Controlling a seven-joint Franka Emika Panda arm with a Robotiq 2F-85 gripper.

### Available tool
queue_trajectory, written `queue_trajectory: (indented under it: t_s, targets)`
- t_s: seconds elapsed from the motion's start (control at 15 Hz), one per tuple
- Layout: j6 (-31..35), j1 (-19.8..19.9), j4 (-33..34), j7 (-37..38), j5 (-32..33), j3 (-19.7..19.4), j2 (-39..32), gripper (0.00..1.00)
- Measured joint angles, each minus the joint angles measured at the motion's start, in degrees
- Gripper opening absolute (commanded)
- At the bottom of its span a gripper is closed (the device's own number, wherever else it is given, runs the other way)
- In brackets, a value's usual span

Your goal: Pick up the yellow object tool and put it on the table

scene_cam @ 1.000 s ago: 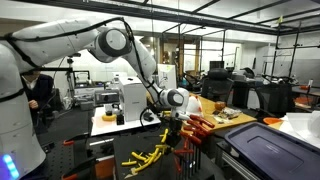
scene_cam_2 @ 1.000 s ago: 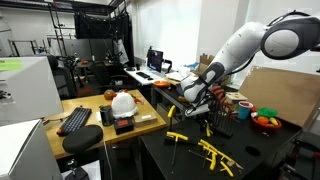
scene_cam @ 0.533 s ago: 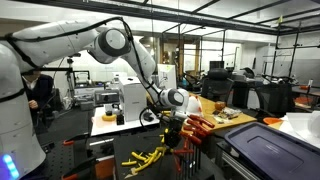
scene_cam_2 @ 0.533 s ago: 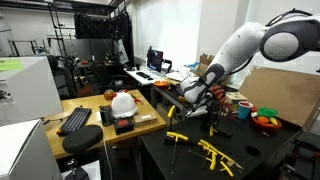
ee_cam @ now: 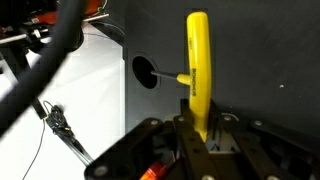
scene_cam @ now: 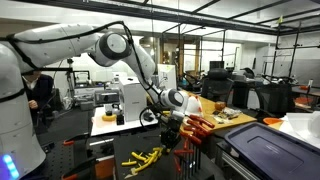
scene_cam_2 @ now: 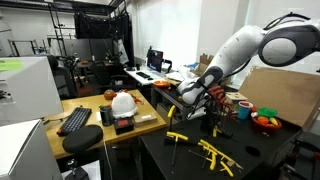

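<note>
Arm: we see the white arm (scene_cam: 105, 45) arch in from the left and bend down over the dark table (scene_cam_2: 265, 150), wrist low above it
Fingers: in the wrist view the gripper (ee_cam: 197, 128) is clamped on the yellow tool (ee_cam: 197, 60), held upright above the table
Hidden: the handle's lower end sits behind the fingers; in exterior view 1 the held tool is hard for us to make out

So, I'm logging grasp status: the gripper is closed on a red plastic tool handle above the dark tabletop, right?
Not quite: the handle is yellow, not red. The wrist view shows the gripper closed on the yellow plastic tool handle above the dark tabletop.
</note>
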State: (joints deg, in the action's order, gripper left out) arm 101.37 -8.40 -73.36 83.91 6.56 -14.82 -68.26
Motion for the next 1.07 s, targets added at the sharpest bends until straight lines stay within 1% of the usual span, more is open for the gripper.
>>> queue_trajectory:
  t_s: [0.6,0.93,1.0,1.07]
  targets:
    - [-0.49,0.92,2.90,-1.72,0.08,2.36,-1.49,0.05]
    - [-0.72,1.22,3.32,-2.85,0.08,2.79,-1.73,0.05]
    - [-0.91,1.22,3.38,-3.05,0.08,2.80,-1.76,0.10]
    - [-1.04,1.22,3.41,-3.56,0.08,2.82,-1.77,0.44]
